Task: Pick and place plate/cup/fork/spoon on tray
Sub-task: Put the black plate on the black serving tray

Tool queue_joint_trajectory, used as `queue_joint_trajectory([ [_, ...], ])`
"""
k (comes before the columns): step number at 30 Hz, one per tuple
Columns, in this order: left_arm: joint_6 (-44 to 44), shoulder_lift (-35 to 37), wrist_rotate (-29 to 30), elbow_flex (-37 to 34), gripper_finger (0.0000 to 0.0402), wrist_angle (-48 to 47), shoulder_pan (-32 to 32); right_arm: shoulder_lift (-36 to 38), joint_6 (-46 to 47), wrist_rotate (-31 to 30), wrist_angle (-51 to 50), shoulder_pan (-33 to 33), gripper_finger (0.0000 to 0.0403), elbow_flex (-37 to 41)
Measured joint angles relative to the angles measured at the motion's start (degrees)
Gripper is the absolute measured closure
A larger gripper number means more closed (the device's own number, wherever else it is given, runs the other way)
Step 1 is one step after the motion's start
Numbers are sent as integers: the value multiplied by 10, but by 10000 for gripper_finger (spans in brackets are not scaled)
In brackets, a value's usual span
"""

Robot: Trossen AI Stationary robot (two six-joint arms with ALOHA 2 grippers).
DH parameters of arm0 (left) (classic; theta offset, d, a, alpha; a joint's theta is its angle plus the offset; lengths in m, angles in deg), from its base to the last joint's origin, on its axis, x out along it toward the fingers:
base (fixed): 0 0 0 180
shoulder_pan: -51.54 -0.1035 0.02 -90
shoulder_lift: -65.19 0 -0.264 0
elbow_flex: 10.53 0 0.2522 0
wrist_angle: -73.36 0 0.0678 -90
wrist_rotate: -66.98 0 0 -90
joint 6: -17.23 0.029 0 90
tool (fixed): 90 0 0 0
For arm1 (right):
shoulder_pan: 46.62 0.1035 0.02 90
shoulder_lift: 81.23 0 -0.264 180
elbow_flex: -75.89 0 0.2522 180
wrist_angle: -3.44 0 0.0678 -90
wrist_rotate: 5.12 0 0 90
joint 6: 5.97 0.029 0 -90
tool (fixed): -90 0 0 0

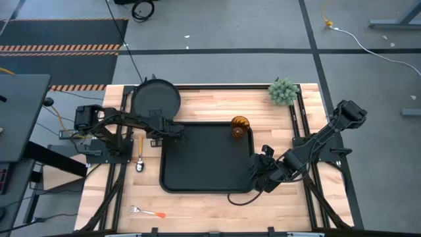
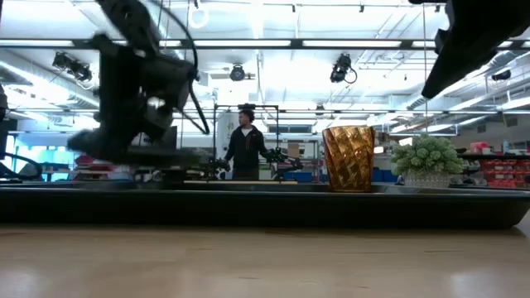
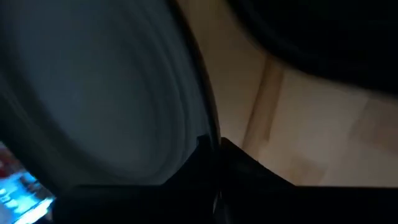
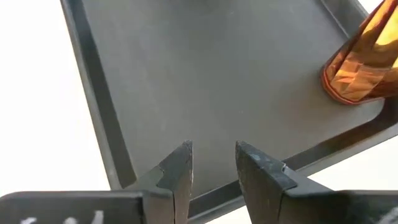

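My left hand (image 1: 163,130) is clamped on the near rim of the plate (image 1: 156,99), thin edge between the fingers, since a flat plate gives me no other hold. In the low view the plate looks lifted off the counter (image 1: 210,207), roughly level, just beside the tray (image 1: 197,161) at its far left corner; I judge the plate is on its way over. The left wrist view shows the plate's rim right at my fingers.

The cup (image 1: 239,128) stands upright inside the tray at the far right corner, leaving the middle free for the plate.

My right hand (image 1: 262,172) hangs at the tray's near right edge, fingers a little apart and holding nothing, pointed across the bare tray floor toward its left side, out of the plate's way.

The spoon (image 1: 140,158) lies on the counter just left of the tray. The fork (image 1: 147,212) lies near the front edge, well apart. Both not yet placed.
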Motion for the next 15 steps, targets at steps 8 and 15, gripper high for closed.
queue_joint_trajectory([
  [8, -159, 1, -30, 129, 394, -114, 148, 0, 0, 22, 1, 12, 275, 0],
  [15, -139, 1, -44, 123, 391, 183, 302, 0, 28, 66, 28, 45, 275, 0],
])
